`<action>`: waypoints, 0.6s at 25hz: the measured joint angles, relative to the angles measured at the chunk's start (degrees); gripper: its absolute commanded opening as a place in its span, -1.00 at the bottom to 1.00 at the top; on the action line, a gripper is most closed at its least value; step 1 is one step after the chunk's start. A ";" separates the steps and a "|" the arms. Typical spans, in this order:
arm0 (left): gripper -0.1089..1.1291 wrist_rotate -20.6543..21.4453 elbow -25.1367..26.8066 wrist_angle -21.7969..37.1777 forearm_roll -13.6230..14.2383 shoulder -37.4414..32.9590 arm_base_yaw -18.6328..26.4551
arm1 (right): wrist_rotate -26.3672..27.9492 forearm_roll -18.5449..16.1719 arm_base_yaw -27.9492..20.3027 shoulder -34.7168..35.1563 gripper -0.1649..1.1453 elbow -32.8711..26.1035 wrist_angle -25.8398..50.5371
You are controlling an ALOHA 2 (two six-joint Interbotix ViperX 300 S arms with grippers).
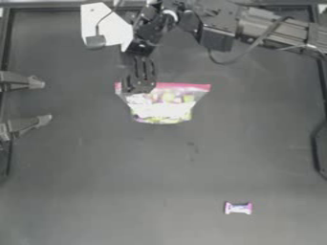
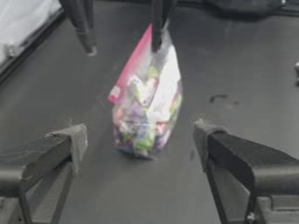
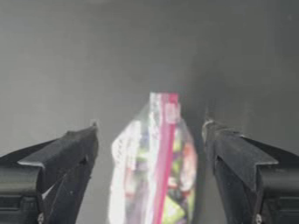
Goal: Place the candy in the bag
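Observation:
The bag [image 1: 165,103], a clear pouch with a pink-red seal strip and yellow, green and white contents, lies at the table's upper middle. My right gripper [image 1: 137,82] reaches in from the top and stands open over the bag's left end. In the right wrist view the bag's [image 3: 156,175] sealed edge lies between the spread jaws of the right gripper [image 3: 149,126]. The candy [image 1: 237,207], tiny with pink ends, lies alone at the lower right. My left gripper [image 1: 39,102] waits open at the left edge, facing the bag [image 2: 146,105].
A white sheet-like object [image 1: 102,26] lies at the table's upper left beside the right arm. Cables and rails [image 1: 275,28] run along the top right. A dark block [image 1: 321,148] sits at the right edge. Bare dark table [image 1: 96,191] lies between bag and candy.

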 measured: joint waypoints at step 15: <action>0.81 -0.35 0.70 0.00 0.00 0.00 0.00 | -0.70 0.79 0.26 3.43 0.75 -1.49 0.00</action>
